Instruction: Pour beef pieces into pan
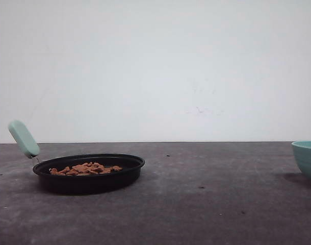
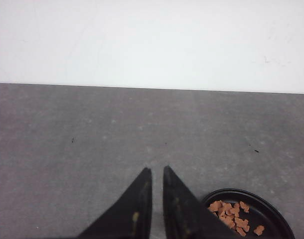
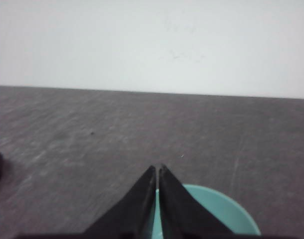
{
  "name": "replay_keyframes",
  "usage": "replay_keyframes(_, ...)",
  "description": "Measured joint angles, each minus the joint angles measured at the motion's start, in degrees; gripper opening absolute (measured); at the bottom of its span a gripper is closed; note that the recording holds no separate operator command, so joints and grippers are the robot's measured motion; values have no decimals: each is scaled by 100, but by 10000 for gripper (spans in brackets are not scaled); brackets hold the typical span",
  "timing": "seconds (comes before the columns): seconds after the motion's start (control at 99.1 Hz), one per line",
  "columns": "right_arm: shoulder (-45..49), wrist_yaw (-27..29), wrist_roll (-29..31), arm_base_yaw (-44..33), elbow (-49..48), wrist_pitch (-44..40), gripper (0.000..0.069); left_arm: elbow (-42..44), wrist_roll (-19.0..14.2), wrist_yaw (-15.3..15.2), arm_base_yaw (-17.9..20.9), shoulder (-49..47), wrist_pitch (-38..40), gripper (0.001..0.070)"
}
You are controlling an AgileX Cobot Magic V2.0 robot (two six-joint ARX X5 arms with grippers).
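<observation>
Grey, scuffed counter point(image 1: 196, 204) against a plain white wall point(image 1: 155, 66). Beef pieces point(image 1: 85, 168), small reddish-brown chunks, lie in a loose low pile inside the pan point(image 1: 89, 173), a shallow black round pan standing on the counter's left part in the front view; its pale mint-green handle point(image 1: 23, 138) rises tilted to the left. Teal bowl point(image 1: 307, 158) stands at the far right edge, well apart from the pan. Left wrist view: left gripper point(image 2: 157, 169) above bare counter, its black fingers point(image 2: 139, 199) nearly together with a thin gap, holding nothing; the pan with the beef lies just beside it. Right wrist view: right gripper point(image 3: 157, 167) with fingers pressed together, empty, above the teal bowl's rim.
</observation>
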Motion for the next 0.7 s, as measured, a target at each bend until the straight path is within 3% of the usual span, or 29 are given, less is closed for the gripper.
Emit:
replay_keyframes(0.161, 2, -9, 20, 0, 0, -826, 7, -2, 0, 0, 0, 0, 0, 14)
replay_keyframes(0.696, 7, 109, -11, -114, 4, -833, 7, -2, 0, 0, -2, 0, 0, 14)
